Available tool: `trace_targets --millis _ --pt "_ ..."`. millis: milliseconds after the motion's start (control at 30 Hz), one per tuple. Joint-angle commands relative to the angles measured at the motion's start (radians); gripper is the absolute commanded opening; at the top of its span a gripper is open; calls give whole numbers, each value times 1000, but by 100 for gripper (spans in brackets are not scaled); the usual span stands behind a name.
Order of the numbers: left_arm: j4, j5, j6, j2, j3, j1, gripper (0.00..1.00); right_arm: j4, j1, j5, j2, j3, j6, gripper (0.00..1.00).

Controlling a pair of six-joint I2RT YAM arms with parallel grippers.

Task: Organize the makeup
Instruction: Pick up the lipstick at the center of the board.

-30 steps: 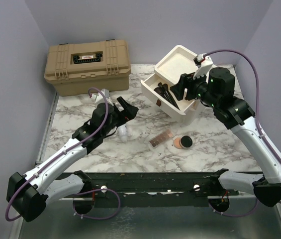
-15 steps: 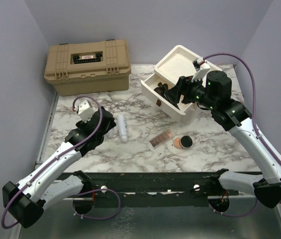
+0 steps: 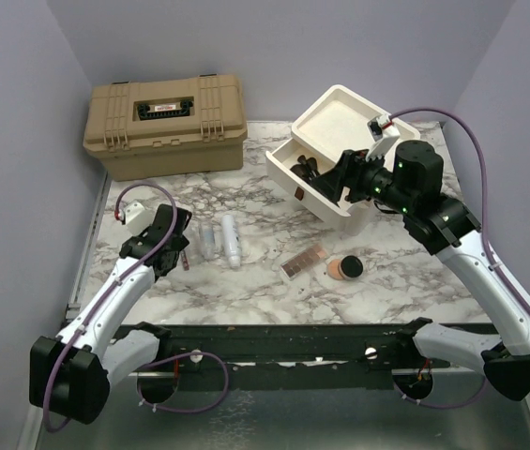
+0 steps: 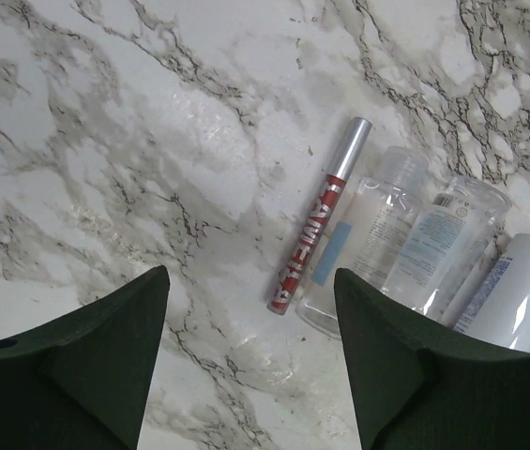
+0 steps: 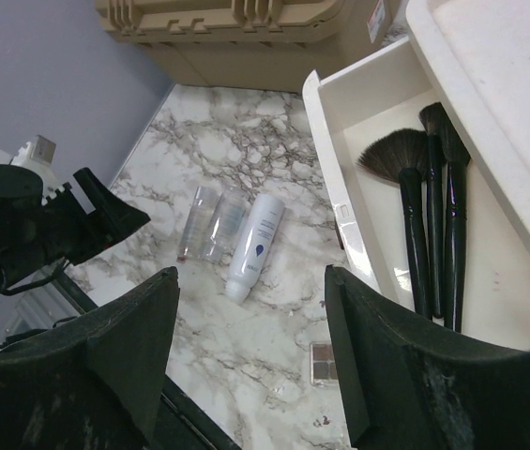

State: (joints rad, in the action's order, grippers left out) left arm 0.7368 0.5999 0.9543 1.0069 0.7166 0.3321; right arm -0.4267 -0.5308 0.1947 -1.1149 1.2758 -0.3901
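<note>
A white bottle (image 3: 231,240) lies on the marble beside two clear bottles (image 3: 208,242) and a slim red tube (image 3: 186,254). My left gripper (image 3: 174,247) hovers open and empty just left of them. In its wrist view the red tube (image 4: 325,217) and a clear bottle (image 4: 368,239) lie ahead of the left gripper (image 4: 249,275). A pink palette (image 3: 304,261) and a round compact (image 3: 347,268) lie mid-table. Black-handled brushes (image 5: 429,225) rest in the drawer. My right gripper (image 3: 336,174) hangs open and empty over the drawer's near edge; the wrist view shows the white bottle (image 5: 255,244) farther off across the table.
A tan toolbox (image 3: 163,124) stands at the back left. The cream drawer unit (image 3: 340,112) sits tilted at the back right with its drawer (image 5: 377,122) pulled out. A dark rail (image 3: 274,342) runs along the near table edge.
My left arm pulled back and to the left, uncovering the clear bottles and the red tube, and its jaws narrowed somewhat. The right arm shifted slightly.
</note>
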Motion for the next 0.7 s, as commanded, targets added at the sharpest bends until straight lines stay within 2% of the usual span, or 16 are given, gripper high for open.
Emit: trace_targets --millis 0,300,667 --pt "-118 -128 -79 19 -39 -77 70 13 -6 11 20 -12 -11 69" --pt "-224 -253 -105 41 -116 -137 64 18 -5 15 17 -25 -23 70" --pt "-258 -260 -128 76 -146 -148 60 17 -6 23 9 -21 -23 70"
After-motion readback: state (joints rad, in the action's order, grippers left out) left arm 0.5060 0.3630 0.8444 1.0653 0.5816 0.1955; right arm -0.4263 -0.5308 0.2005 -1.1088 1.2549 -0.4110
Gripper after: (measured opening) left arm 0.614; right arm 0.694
